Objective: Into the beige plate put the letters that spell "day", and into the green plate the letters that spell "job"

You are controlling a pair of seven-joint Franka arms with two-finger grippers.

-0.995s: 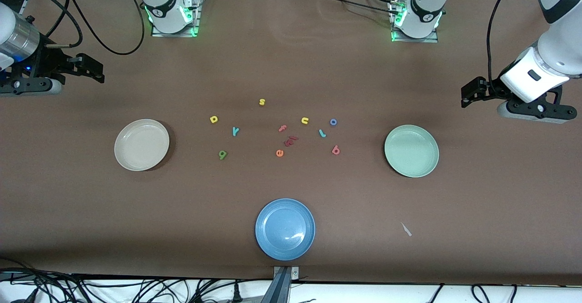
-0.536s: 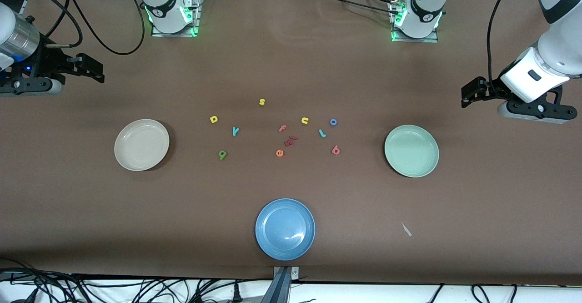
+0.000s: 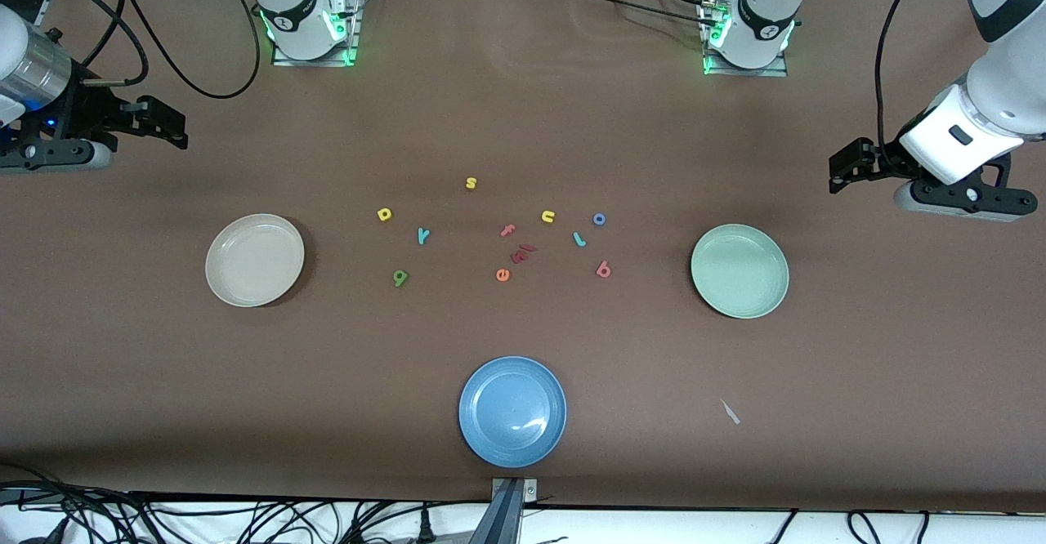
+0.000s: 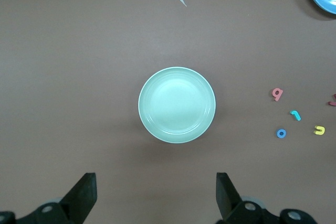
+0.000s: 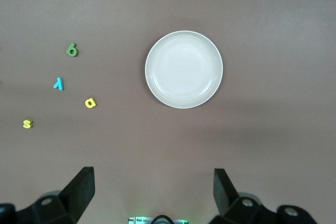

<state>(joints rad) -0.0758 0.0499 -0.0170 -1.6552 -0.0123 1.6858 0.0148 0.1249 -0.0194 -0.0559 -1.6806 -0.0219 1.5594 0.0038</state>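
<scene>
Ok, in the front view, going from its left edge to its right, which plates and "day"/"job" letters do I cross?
Beige plate → yellow letter → green letter → y → j → o → b → green plate. The blue plate sits mid-row, nearer the camera.

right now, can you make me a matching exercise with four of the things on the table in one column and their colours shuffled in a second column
Things:
1. plate nearest the front camera
2. plate toward the left arm's end of the table
3. "s" letter
4. "e" letter

Colours:
A. orange
B. pale green
C. blue
D. yellow

Pairs: 1-C, 2-B, 3-D, 4-A
</scene>
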